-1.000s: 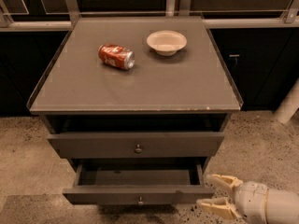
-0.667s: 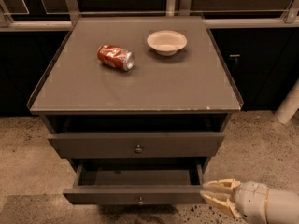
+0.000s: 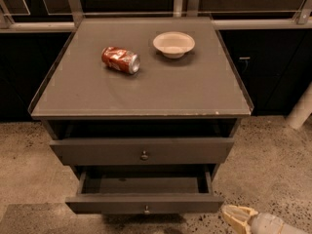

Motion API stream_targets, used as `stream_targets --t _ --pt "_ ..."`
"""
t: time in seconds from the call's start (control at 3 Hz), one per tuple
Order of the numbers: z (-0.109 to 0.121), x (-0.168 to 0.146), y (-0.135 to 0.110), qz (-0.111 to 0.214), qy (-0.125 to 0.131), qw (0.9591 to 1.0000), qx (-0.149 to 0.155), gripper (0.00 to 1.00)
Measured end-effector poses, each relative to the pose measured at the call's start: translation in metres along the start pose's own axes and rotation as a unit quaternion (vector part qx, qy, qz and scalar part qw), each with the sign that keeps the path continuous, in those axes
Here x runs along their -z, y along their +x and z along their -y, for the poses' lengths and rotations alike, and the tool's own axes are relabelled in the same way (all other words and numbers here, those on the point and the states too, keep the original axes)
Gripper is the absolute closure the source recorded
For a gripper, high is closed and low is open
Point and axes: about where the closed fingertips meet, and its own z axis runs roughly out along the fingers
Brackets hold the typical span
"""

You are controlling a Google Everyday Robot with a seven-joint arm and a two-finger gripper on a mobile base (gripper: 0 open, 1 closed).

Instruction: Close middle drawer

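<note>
The middle drawer is the second dark grey-brown front, with a small round knob. It stands pulled out well past the drawer above, and its dark inside shows. The upper drawer front with the larger knob is out only a little. The third drawer is hidden below. My gripper is at the bottom right, low over the floor, just right of the middle drawer's front right corner and apart from it. Its tan fingers lie together and hold nothing.
A red soda can lies on its side on the cabinet top, with a white bowl to its right. Dark cabinets and rails stand behind. A white post stands at the right on the speckled floor.
My gripper's fingers have come together and the gripper has dropped lower and to the right, away from the drawer front's right end. The drawers have not moved.
</note>
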Motion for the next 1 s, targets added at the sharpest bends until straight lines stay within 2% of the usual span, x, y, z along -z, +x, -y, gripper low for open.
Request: stream_targets --t 0.33,0.67,1.0 --pt "0.034 -0.018 0.078 0.009 0.034 0.9951 -0.093 1.0" --pt "0.056 -0.047 0.134 0.015 0.035 0.9865 -0.159 1.0" --pt "0.077 -0.073 0.136 0.044 0.035 0.9849 -0.164 1.0"
